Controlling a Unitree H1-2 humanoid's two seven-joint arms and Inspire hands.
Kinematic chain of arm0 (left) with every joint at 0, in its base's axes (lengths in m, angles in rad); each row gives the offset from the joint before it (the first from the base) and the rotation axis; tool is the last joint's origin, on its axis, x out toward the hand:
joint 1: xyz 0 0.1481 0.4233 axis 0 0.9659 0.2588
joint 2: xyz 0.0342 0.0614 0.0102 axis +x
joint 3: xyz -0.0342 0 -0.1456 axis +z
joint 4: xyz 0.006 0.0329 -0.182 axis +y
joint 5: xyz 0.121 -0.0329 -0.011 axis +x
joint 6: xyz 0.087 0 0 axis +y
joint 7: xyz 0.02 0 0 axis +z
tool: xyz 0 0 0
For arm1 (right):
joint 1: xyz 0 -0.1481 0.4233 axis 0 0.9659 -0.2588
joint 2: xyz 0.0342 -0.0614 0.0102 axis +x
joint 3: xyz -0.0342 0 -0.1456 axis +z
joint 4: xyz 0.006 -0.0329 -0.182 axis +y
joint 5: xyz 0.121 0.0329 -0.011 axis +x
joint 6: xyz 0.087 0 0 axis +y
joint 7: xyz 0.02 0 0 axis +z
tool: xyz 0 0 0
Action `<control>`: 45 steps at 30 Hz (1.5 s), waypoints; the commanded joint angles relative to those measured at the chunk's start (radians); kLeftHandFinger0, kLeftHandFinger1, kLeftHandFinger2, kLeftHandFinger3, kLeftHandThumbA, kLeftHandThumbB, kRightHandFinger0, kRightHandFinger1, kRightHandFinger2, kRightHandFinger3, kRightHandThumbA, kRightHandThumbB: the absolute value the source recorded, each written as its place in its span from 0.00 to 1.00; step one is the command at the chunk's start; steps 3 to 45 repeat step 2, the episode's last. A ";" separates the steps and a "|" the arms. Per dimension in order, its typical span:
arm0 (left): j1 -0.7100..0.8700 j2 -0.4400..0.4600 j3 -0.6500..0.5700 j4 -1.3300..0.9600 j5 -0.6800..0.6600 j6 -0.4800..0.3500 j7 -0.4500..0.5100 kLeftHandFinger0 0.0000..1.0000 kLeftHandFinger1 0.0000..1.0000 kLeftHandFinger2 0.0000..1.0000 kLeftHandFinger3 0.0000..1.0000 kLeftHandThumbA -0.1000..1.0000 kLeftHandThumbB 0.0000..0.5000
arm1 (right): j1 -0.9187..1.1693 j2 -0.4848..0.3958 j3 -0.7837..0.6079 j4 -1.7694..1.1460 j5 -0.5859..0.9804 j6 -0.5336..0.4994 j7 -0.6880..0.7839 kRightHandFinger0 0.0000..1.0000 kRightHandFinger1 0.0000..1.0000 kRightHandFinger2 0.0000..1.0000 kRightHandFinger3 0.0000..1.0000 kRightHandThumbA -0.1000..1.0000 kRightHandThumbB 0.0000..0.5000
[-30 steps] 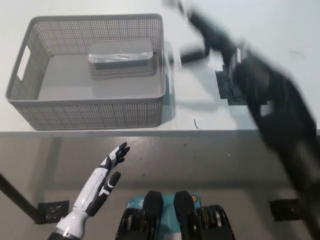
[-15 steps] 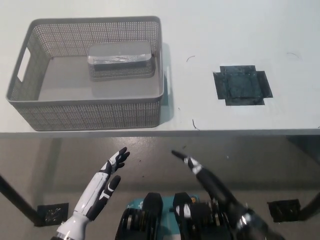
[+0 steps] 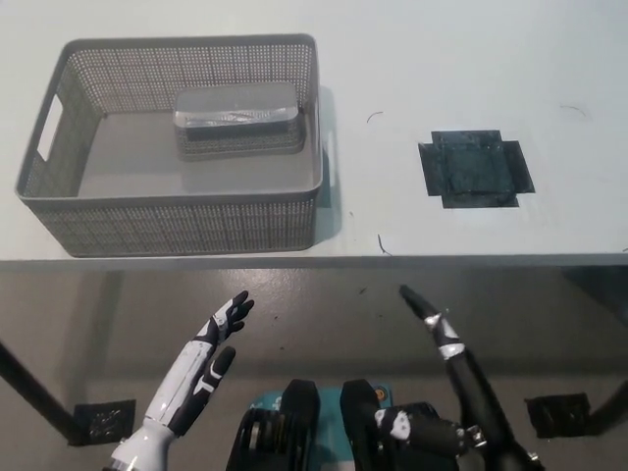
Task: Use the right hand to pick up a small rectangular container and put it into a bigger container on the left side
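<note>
Nearest the robot, the black right hand hangs low below the table edge, fingers stretched out and slightly apart, holding nothing and touching nothing; a second ago this arm was a blur sweeping high over the table beside the basket, half a second ago it was already down and nearer the middle, and now it sits further to the robot's right, so it has pulled fully clear of the work; the white left hand rests low on the other side, fingers spread and empty, much where it was before; beyond them the white table carries a dark cross-shaped tape mark with nothing on it, which I judge to be the spot the item came from; farthest back and to the left, the small rectangular container lies flat inside the grey mesh basket, against its rear wall and toward its right side, unmoved across the three pictures; with the piece lodged in the bigger bin and the hand withdrawn, the task looks complete.
</note>
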 commanded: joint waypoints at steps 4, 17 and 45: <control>-0.020 -0.008 0.019 -0.011 -0.029 -0.069 0.022 1.00 1.00 1.00 1.00 1.00 0.71 | -0.056 0.052 -0.096 0.092 0.275 -0.098 -0.035 1.00 1.00 1.00 1.00 1.00 0.00; -0.020 -0.008 0.019 -0.011 -0.029 -0.069 0.022 1.00 1.00 1.00 1.00 1.00 0.71 | -0.056 0.052 -0.096 0.092 0.275 -0.098 -0.035 1.00 1.00 1.00 1.00 1.00 0.00; -0.020 -0.008 0.019 -0.011 -0.029 -0.069 0.022 1.00 1.00 1.00 1.00 1.00 0.71 | -0.056 0.052 -0.096 0.092 0.275 -0.098 -0.035 1.00 1.00 1.00 1.00 1.00 0.00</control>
